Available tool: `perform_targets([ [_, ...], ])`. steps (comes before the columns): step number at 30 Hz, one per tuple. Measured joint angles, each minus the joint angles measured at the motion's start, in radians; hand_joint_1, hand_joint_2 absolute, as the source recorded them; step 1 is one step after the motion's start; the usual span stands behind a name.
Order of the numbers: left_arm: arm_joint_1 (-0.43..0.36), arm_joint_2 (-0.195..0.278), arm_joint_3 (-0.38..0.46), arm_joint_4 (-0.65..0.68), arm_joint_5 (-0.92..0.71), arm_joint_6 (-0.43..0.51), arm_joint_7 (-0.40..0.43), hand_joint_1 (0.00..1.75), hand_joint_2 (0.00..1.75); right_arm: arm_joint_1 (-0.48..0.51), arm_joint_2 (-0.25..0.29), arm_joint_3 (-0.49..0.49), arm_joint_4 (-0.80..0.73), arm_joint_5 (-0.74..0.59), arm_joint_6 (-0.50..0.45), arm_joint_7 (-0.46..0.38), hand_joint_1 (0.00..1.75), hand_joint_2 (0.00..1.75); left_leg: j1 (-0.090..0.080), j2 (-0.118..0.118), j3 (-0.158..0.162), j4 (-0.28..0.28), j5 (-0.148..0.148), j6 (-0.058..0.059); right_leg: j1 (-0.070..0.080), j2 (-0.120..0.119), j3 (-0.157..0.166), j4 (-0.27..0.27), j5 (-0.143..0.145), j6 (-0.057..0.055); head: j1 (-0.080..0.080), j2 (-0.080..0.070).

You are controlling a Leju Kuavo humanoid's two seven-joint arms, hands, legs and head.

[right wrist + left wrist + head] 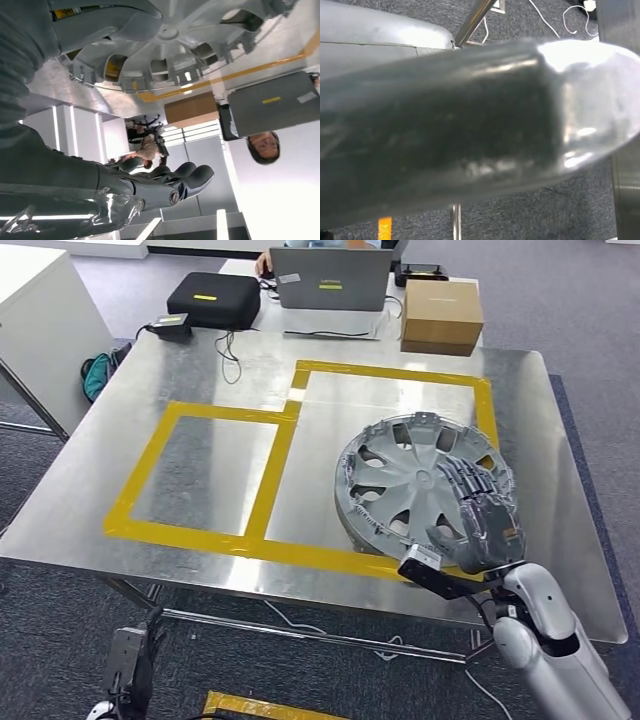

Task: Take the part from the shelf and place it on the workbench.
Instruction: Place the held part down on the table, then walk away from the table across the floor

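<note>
- The hubcap [411, 485] lies inner side up on the steel bench [226, 350], inside the larger yellow tape outline [272, 485], probably the marked drop zone.
- The right robot hand [483, 520] rests over the hubcap's near-right rim, fingers spread flat, not visibly clamping it; in the wrist view the fingers [181, 185] hang apart from the hubcap.
- The left robot hand [128, 665] hangs below the bench's front edge; I cannot tell its state.
- The hubcap sits near the bench's right and front edges; open steel lies to its left, and a laptop [330, 278] and cardboard box [441, 315] stand well behind.
</note>
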Motion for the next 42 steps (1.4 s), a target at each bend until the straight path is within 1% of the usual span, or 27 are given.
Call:
perform_targets([
  [8, 0.027, -0.018, 0.047, -0.027, 0.003, 0.01, -0.022, 0.0, 0.0, 0.178, 0.045, -0.011, -0.222, -0.067, -0.079, -0.089, 0.0, 1.75, 0.0, 0.0, 0.0, 0.0, -0.001, 0.0, 0.001, 0.0, 0.0, 0.0, -0.002, 0.0, 0.0, 0.0],
  [12, 0.041, -0.03, 0.075, -0.045, -0.004, 0.016, -0.03, 0.0, 0.0, 0.26, 0.075, -0.016, -0.307, -0.072, -0.105, -0.118, 0.0, 1.75, 0.0, 0.0, 0.0, 0.0, -0.002, 0.0, 0.001, 0.0, 0.0, 0.0, -0.002, -0.001, 0.0, 0.0],
  [16, 0.054, -0.045, 0.109, -0.068, -0.009, 0.016, -0.032, 0.0, 0.0, 0.34, 0.09, -0.022, -0.381, -0.103, -0.179, -0.171, 0.0, 1.75, -0.001, 0.0, 0.0, 0.0, -0.003, 0.001, 0.0, 0.0, 0.001, -0.001, -0.003, 0.0, 0.0, 0.0],
  [19, 0.065, -0.062, 0.144, -0.101, -0.015, 0.008, -0.032, 0.0, 0.0, 0.402, 0.095, -0.022, -0.432, -0.171, -0.236, -0.212, 0.0, 1.75, -0.002, 0.0, 0.0, 0.001, -0.004, 0.003, -0.002, 0.0, 0.001, -0.002, -0.003, 0.0, 0.0, 0.0],
  [22, 0.075, -0.081, 0.18, -0.139, -0.026, -0.006, -0.032, 0.0, 0.0, 0.457, 0.097, -0.026, -0.466, -0.285, -0.272, -0.261, 0.0, 1.75, -0.005, 0.0, 0.0, 0.003, -0.007, 0.006, -0.004, 0.0, 0.002, -0.002, -0.003, 0.002, 0.0, 0.0],
  [25, 0.084, -0.101, 0.216, -0.175, -0.038, -0.017, -0.032, 0.0, 0.0, 0.509, 0.101, -0.043, -0.483, -0.415, -0.27, -0.305, 0.0, 1.75, -0.007, 0.0, -0.001, 0.008, -0.01, 0.012, -0.005, 0.0, 0.003, -0.002, -0.004, 0.006, 0.0, 0.0],
  [28, 0.088, -0.114, 0.239, -0.199, -0.043, -0.021, -0.032, 0.0, 0.0, 0.54, 0.105, -0.058, -0.492, -0.456, -0.263, -0.323, 0.0, 1.75, -0.01, 0.0, -0.002, 0.012, -0.013, 0.019, -0.008, 0.001, 0.006, -0.006, -0.004, 0.013, 0.0, 0.0],
  [30, 0.088, -0.123, 0.249, -0.212, -0.045, -0.022, -0.032, 0.0, 0.0, 0.552, 0.106, -0.066, -0.5, -0.463, -0.26, -0.327, 0.0, 1.75, -0.005, 0.002, 0.003, 0.003, -0.007, 0.027, -0.006, 0.0, 0.007, -0.007, -0.005, 0.02, 0.0, 0.0],
  [31, 0.088, -0.127, 0.253, -0.217, -0.045, -0.022, -0.032, 0.0, 0.0, 0.557, 0.107, -0.07, -0.504, -0.465, -0.259, -0.328, 0.0, 1.75, -0.001, 0.004, 0.007, -0.003, -0.003, 0.031, -0.005, -0.003, 0.0, 0.007, -0.017, 0.022, 0.002, 0.0],
  [32, 0.088, -0.13, 0.256, -0.222, -0.045, -0.022, -0.032, 0.0, 0.0, 0.559, 0.108, -0.073, -0.507, -0.466, -0.259, -0.329, 0.0, 1.75, 0.003, 0.006, 0.011, -0.009, 0.001, 0.035, -0.003, -0.008, -0.015, 0.041, -0.039, 0.025, 0.004, 0.0],
  [33, 0.089, -0.132, 0.258, -0.224, -0.046, -0.022, -0.032, 0.0, 0.0, 0.562, 0.108, -0.076, -0.508, -0.467, -0.258, -0.329, 0.0, 1.75, 0.006, 0.009, 0.013, -0.011, 0.001, 0.036, -0.004, -0.013, -0.042, 0.099, -0.071, 0.026, 0.006, 0.0],
  [34, 0.09, -0.135, 0.259, -0.226, -0.046, -0.022, -0.032, 0.0, 0.0, 0.563, 0.109, -0.079, -0.509, -0.468, -0.258, -0.329, 0.0, 1.75, 0.007, 0.011, 0.013, -0.011, 0.001, 0.038, -0.004, -0.017, -0.074, 0.171, -0.107, 0.029, 0.007, 0.0],
  [35, 0.092, -0.137, 0.261, -0.226, -0.047, -0.022, -0.032, 0.0, 0.0, 0.565, 0.109, -0.08, -0.509, -0.468, -0.258, -0.329, 0.0, 1.75, 0.008, 0.012, 0.013, -0.011, 0.0, 0.037, -0.005, -0.019, -0.104, 0.235, -0.132, 0.033, 0.007, 0.0],
  [36, 0.093, -0.139, 0.262, -0.227, -0.047, -0.022, -0.032, 0.0, 0.0, 0.567, 0.109, -0.082, -0.509, -0.468, -0.258, -0.329, 0.0, 1.75, 0.009, 0.014, 0.014, -0.011, -0.002, 0.035, -0.006, -0.02, -0.122, 0.274, -0.141, 0.036, 0.007, 0.0],
  [37, 0.094, -0.14, 0.263, -0.227, -0.047, -0.023, -0.032, 0.0, 0.0, 0.569, 0.109, -0.082, -0.51, -0.468, -0.258, -0.329, 0.0, 1.75, 0.012, 0.014, 0.016, -0.01, -0.004, 0.032, -0.007, -0.02, -0.119, 0.272, -0.127, 0.039, 0.007, 0.0],
  [38, 0.095, -0.142, 0.265, -0.227, -0.047, -0.023, -0.032, 0.0, 0.0, 0.571, 0.109, -0.082, -0.51, -0.468, -0.258, -0.329, 0.0, 1.75, 0.016, 0.014, 0.02, -0.01, -0.007, 0.027, -0.01, -0.021, -0.093, 0.227, -0.097, 0.043, 0.007, 0.0],
  [39, 0.095, -0.143, 0.267, -0.227, -0.047, -0.023, -0.032, 0.0, 0.0, 0.572, 0.109, -0.083, -0.51, -0.468, -0.258, -0.329, 0.0, 1.75, 0.02, 0.014, 0.024, -0.008, -0.01, 0.021, -0.013, -0.021, -0.052, 0.154, -0.062, 0.048, 0.007, 0.0],
  [40, 0.095, -0.144, 0.269, -0.229, -0.047, -0.023, -0.032, 0.0, 0.0, 0.572, 0.109, -0.083, -0.51, -0.469, -0.258, -0.329, 0.0, 1.75, 0.021, 0.013, 0.026, -0.006, -0.013, 0.013, -0.015, -0.018, -0.009, 0.084, -0.038, 0.052, 0.009, 0.0],
  [41, 0.095, -0.144, 0.272, -0.231, -0.047, -0.023, -0.032, 0.0, 0.0, 0.572, 0.11, -0.083, -0.51, -0.473, -0.257, -0.329, 0.0, 1.75, 0.021, 0.012, 0.028, -0.004, -0.015, 0.005, -0.015, -0.013, 0.022, 0.034, -0.023, 0.051, 0.01, 0.0],
  [42, 0.095, -0.145, 0.274, -0.233, -0.048, -0.023, -0.033, 0.0, 0.0, 0.573, 0.111, -0.085, -0.511, -0.48, -0.253, -0.329, 0.0, 1.75, 0.02, 0.011, 0.028, -0.001, -0.015, -0.002, -0.015, -0.009, 0.038, 0.009, -0.023, 0.047, 0.01, 0.0],
])
